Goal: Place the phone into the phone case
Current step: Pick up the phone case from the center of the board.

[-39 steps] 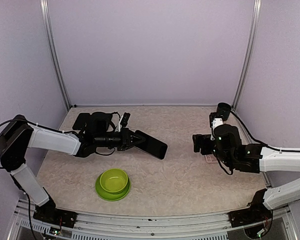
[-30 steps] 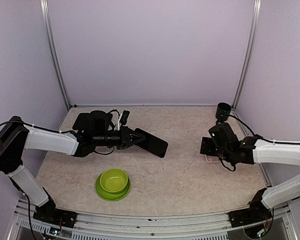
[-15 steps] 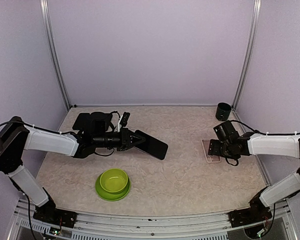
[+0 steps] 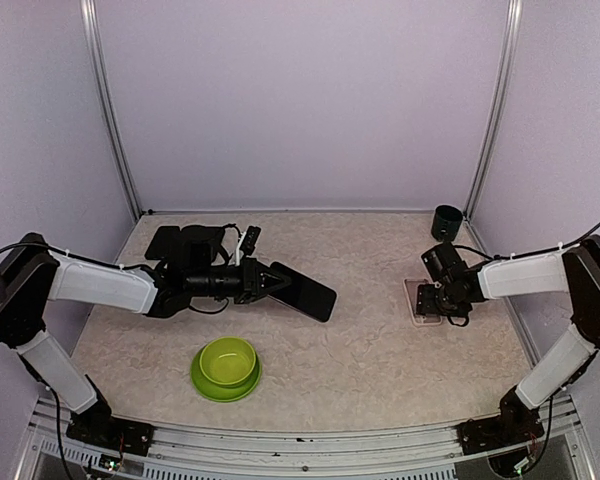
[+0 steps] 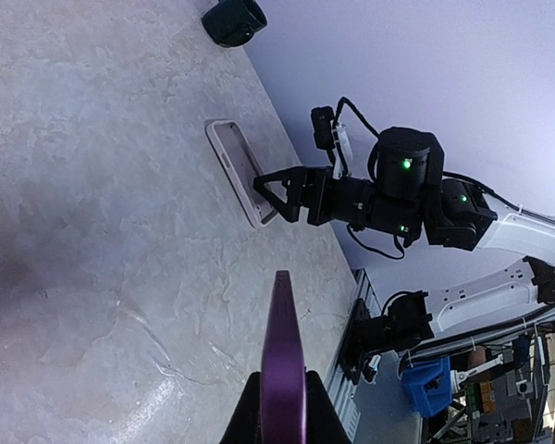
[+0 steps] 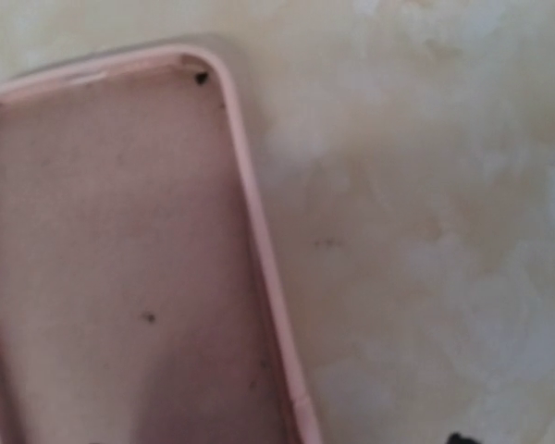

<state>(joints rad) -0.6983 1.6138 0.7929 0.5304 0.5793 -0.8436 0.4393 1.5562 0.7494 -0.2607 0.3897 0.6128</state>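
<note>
My left gripper [image 4: 270, 281] is shut on a dark purple phone [image 4: 303, 290] and holds it above the table's middle left. In the left wrist view the phone [image 5: 283, 351] shows edge-on between the fingers [image 5: 245, 421]. The pink phone case [image 4: 421, 300] lies open side up at the right. My right gripper [image 4: 432, 299] is low at the case; in the left wrist view it [image 5: 270, 196] stands open at the near end of the case [image 5: 231, 153]. The right wrist view shows the empty case [image 6: 120, 259] up close and hardly any of its own fingers.
A green bowl [image 4: 226, 367] stands at the front left. A dark green cup [image 4: 446, 221] stands at the back right corner, also in the left wrist view [image 5: 233, 20]. Purple walls close the back and sides.
My right arm has stretched out to the right and come down onto the pink case. My left gripper with the phone has hardly moved.
</note>
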